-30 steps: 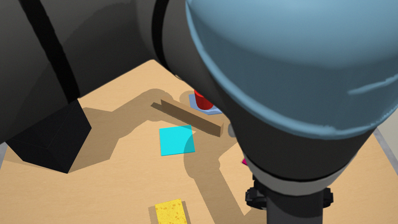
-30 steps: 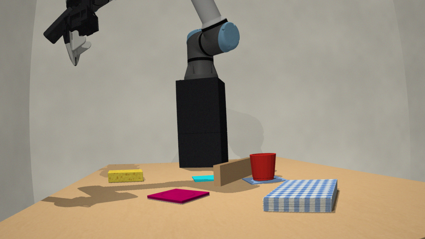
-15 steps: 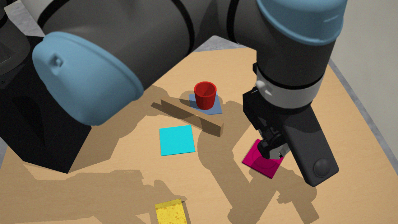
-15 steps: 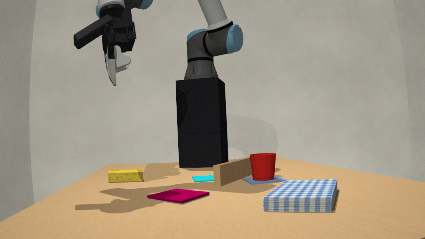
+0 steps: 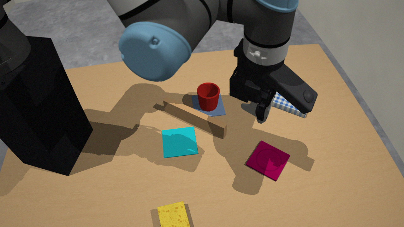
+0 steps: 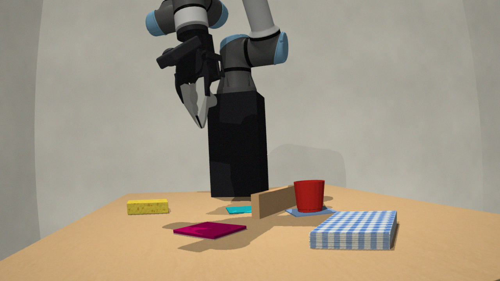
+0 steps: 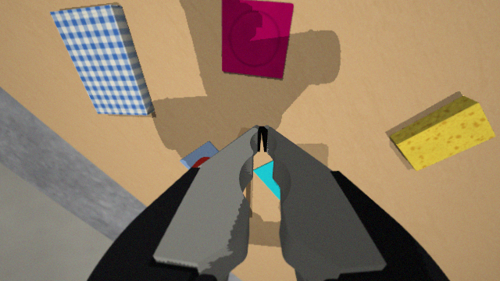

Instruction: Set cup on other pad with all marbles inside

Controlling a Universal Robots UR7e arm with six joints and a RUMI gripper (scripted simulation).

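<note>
The red cup (image 5: pixel 208 96) (image 6: pixel 309 195) stands upright on a blue-grey pad (image 5: pixel 220 110) (image 6: pixel 326 211) (image 7: pixel 203 153) behind the wooden rail (image 5: pixel 197 118) (image 6: pixel 272 201). In the wrist view only a red sliver of the cup (image 7: pixel 201 161) shows beside the left finger. I cannot make out any marbles inside it. A cyan pad (image 5: pixel 178 142) (image 6: pixel 239 209) (image 7: pixel 269 177) lies flat on the near side of the rail. My gripper (image 5: pixel 262 118) (image 6: pixel 200 125) (image 7: pixel 261 128) is shut on nothing. It hangs high above the table, to the right of the cup and apart from it.
A magenta pad (image 5: pixel 267 160) (image 6: pixel 209 229) (image 7: pixel 255 39) lies to the right of the cyan pad. A blue checked napkin stack (image 5: pixel 285 105) (image 6: pixel 353 228) (image 7: pixel 103 58) sits near the cup. A yellow sponge (image 5: pixel 172 215) (image 6: pixel 147 206) (image 7: pixel 443 133) lies at the table's edge. The black pedestal (image 5: pixel 36 113) (image 6: pixel 237 146) stands at one side.
</note>
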